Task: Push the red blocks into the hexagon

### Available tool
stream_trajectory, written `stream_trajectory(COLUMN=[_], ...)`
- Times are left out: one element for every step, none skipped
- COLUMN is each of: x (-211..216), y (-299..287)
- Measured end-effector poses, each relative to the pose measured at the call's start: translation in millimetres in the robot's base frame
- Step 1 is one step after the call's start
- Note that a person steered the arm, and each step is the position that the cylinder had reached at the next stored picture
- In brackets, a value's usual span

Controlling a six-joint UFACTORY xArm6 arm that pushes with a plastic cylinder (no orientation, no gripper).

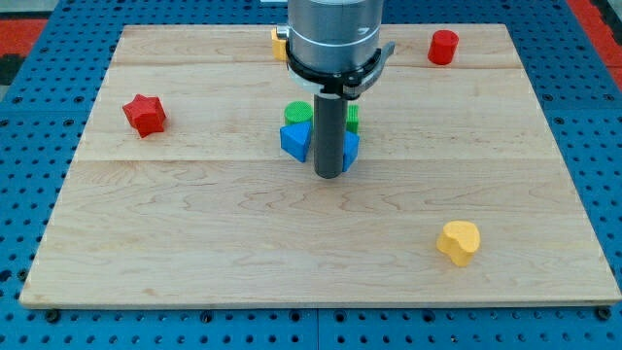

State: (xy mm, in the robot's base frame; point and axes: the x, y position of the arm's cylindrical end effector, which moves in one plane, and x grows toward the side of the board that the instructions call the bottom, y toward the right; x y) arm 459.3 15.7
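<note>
Blue pegboard surrounds a pale wooden board [194, 243] that fills most of the view and serves as the sliding surface for everything on it. Largest after that is the arm's grey housing [332, 34], which comes down from the view's top centre and narrows into the dark rod. My tip [329, 176] sits at the board's middle, just in front of a tight cluster: a blue block [295, 139] on the view's left of the rod, another bit of blue showing on its right, and a green block [298, 112] behind them, partly hidden by the rod. No fingers exist on this rig, so nothing is held; the rod only pushes.

Of the 2 red blocks, the red star [145, 115] lies near the view's left edge, and the red cylinder [443, 47] stands near the top right. Both are well apart from my tip and from each other. A yellow block [280, 42] peeks out beside the housing at the top; its shape is too hidden to tell, so it may be the hexagon. A yellow heart-like block [459, 242] rests toward the lower right. Judging from this layout, neither red block has been pushed to a hexagon yet.
</note>
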Motion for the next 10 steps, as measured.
stream_trajectory(x=[23, -21, -108, -181, -211, -219, -246, -254, -237, -238], y=[26, 93, 148, 191, 179, 185, 217, 162, 68, -4])
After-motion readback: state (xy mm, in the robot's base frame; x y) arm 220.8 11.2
